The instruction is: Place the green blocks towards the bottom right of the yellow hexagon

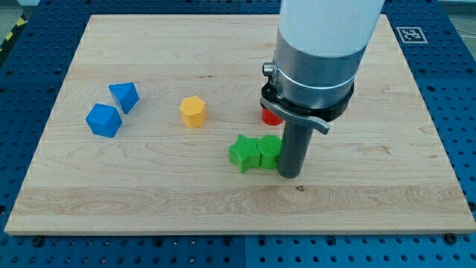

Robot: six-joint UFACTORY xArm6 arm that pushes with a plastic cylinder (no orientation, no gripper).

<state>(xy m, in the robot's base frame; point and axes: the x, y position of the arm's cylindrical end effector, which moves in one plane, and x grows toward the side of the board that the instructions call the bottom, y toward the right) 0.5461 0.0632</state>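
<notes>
So we're parked over a wooden board (149, 193) that sits on a blue pegboard table (22, 30). Our tool is just a plain dark rod, so there's nothing on it that opens or closes and it's not holding anything. My tip (288, 175) is down on the wood, pressed right up against the view's right side of the green pair.

The two green blocks are touching each other side by side. The green star-shaped block (243, 152) is the one toward the view's left, and the second green block (269, 148) is squeezed between it and the rod; we can make out that it's a cylinder, though the rod covers a bit of it.

The yellow hexagon (193, 112) stands up and to the view's left of the greens, near but clearly apart, so the pair already lies to its lower right.

A red block (269, 116) peeks out behind our arm housing, mostly hidden, shape unclear.

Way over on the view's left, two blue blocks sit just beside each other: one blue block (124, 96) higher up, another blue block (103, 120) below and left of it.
</notes>
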